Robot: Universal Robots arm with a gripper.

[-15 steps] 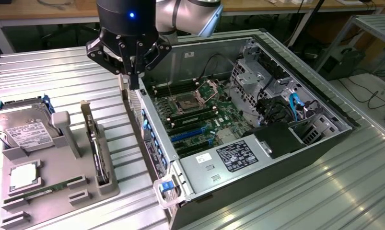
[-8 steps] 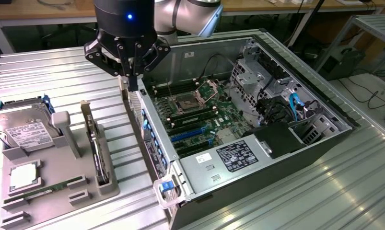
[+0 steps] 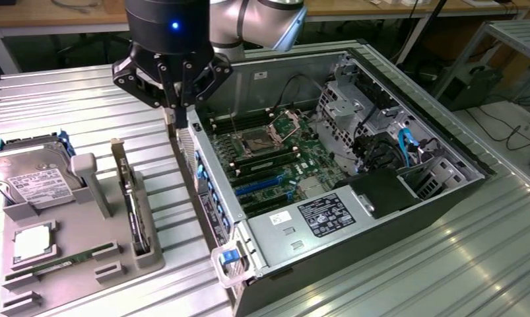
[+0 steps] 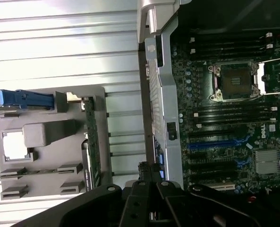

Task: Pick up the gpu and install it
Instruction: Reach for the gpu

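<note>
The gpu (image 3: 134,212) stands on its long edge in a slot of the grey holder tray (image 3: 88,228) at the exterior view's left, its pale bracket strip (image 3: 119,160) pointing up at the far end. The wrist view looks down on the gpu (image 4: 91,142) as a thin green strip. My gripper (image 3: 182,116) hangs above the rear wall of the open computer case (image 3: 208,181), to the right of the gpu and apart from it. Its fingers look shut with nothing between them. In the wrist view the gripper (image 4: 147,166) sits over the case's rear edge.
The tray also holds a silver hard drive (image 3: 32,175), a processor (image 3: 34,241) and a memory stick (image 3: 66,261). Inside the case lie the motherboard (image 3: 274,148), blue expansion slots (image 3: 260,186), the power supply (image 3: 322,214) and drive cages (image 3: 362,112). All of it rests on a ribbed metal table (image 3: 441,264).
</note>
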